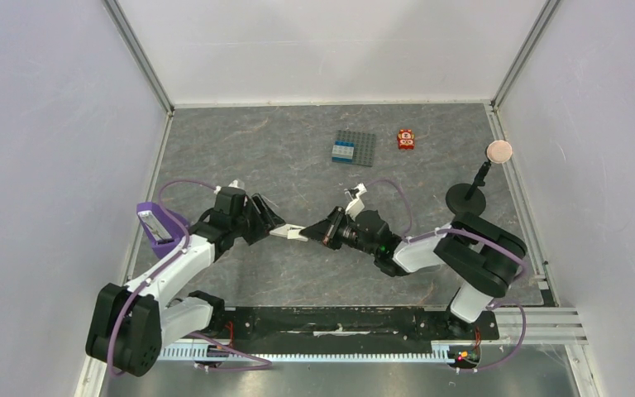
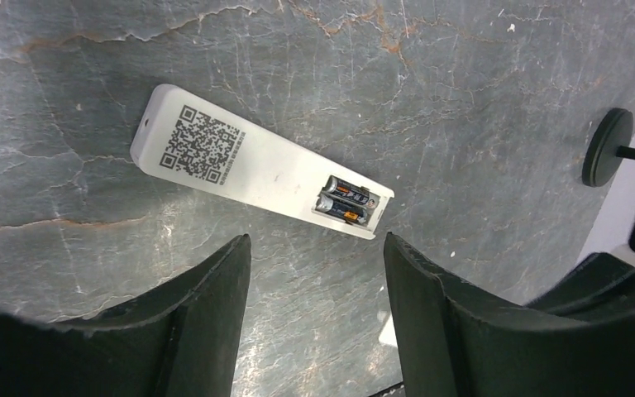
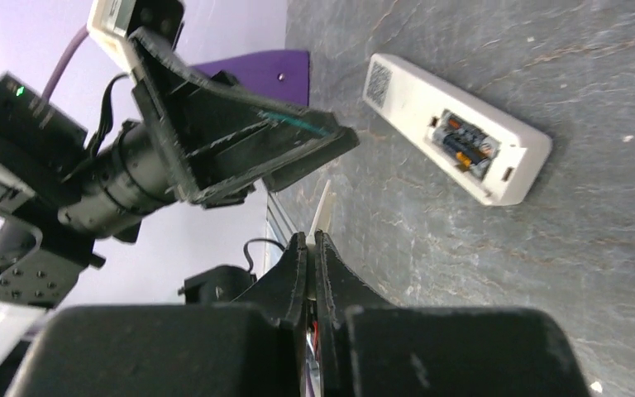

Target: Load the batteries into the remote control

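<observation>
I have the remote control (image 2: 240,161) lying flat on the desk (image 2: 463,83), back side up with a QR label showing, around the middle of the desk and nearer my side than the far wall. Its slot at one end is uncovered, and the batteries (image 2: 346,201) sit inside it side by side, dark with orange marks.

My left tool (image 2: 316,244) hangs just above the desk with its fingers spread wide and nothing between them; the remote lies just beyond its tips, not touched. My right tool (image 3: 312,240) has its fingers pressed together on a thin white cover plate (image 3: 324,211), which sticks out past the tips toward the left tool. The remote lies apart from that plate.

From above, the two tools meet tip to tip, with only a pale sliver visible between them; I cannot tell which white part that is.

Far side: a grey stud plate (image 1: 354,148) and a small red toy (image 1: 406,139). Right edge: a black stand (image 1: 466,197). Left edge: a purple holder (image 1: 159,223)
</observation>
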Robot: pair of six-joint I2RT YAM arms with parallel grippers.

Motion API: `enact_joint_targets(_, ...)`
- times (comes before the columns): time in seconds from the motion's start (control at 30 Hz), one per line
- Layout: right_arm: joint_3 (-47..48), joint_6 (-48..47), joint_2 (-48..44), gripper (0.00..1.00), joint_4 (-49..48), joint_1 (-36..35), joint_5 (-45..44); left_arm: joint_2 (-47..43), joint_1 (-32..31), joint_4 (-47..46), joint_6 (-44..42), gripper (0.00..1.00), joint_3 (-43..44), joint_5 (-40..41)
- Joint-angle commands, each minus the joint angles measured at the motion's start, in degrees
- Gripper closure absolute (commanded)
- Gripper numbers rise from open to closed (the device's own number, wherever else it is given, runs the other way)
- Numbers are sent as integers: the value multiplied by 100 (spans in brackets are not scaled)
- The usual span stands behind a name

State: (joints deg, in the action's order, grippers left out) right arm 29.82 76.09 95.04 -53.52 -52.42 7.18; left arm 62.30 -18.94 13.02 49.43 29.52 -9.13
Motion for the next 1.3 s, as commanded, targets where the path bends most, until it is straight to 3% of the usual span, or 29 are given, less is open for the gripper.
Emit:
enact_joint_targets(0.0, -59, 680, 435, 100, -856, 64, -530, 55, 66, -270, -366, 35, -10, 113)
enact_joint_targets(0.27, -82, 859, 968, 100, -1154, 148, -1014, 194, 100, -454, -400, 42, -49, -100)
enact_joint_targets(0.93, -132, 1498, 1751, 100, -1068, 247, -893, 805, 102, -1241, -206, 47, -192, -1001)
enact_joint_targets(1.27, -177, 1621, 1746, 92, -500, 259, -801, 1107, 92, -1536, -101, 52, -149, -1348)
